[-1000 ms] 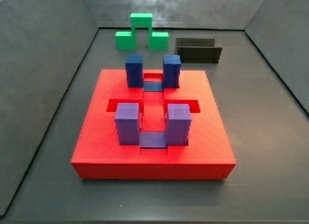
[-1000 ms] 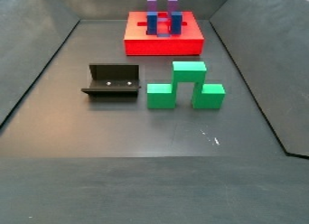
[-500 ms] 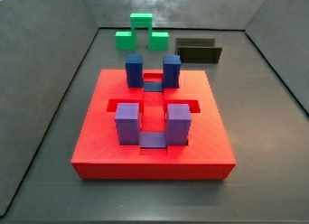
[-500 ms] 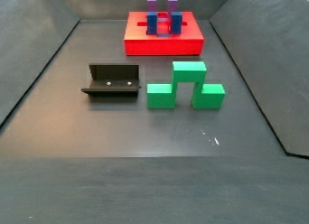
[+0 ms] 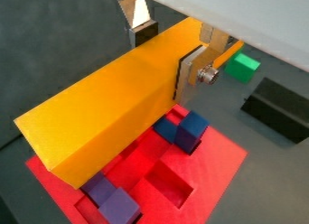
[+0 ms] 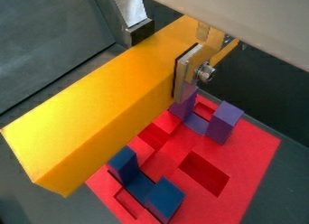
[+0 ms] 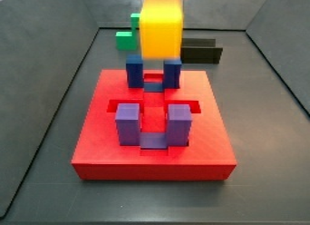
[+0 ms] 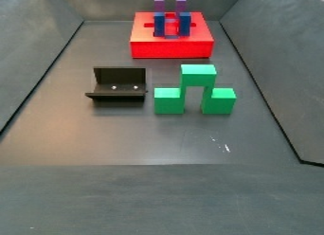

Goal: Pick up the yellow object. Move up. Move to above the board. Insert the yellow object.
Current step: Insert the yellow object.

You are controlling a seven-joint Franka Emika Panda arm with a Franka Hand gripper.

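Hovering above board (image 5: 211,169); claw (image 5: 169,42) clamping yellow object (image 5: 115,110) lengthwise

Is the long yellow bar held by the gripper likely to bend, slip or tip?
The yellow bar looks like a stiff solid block with straight edges, so bending is unlikely. The gripper clamps it near the middle, above the red board, so neither free end is likely to lever downward. Its faces look smooth; some slipping seems possible.

The dark grey floor (image 8: 76,182) carries the board (image 8: 173,47) at its far end, the fixture (image 8: 117,87) and the green blocks (image 8: 196,90) just beside it. The gripper (image 5: 169,45) hangs above the board.
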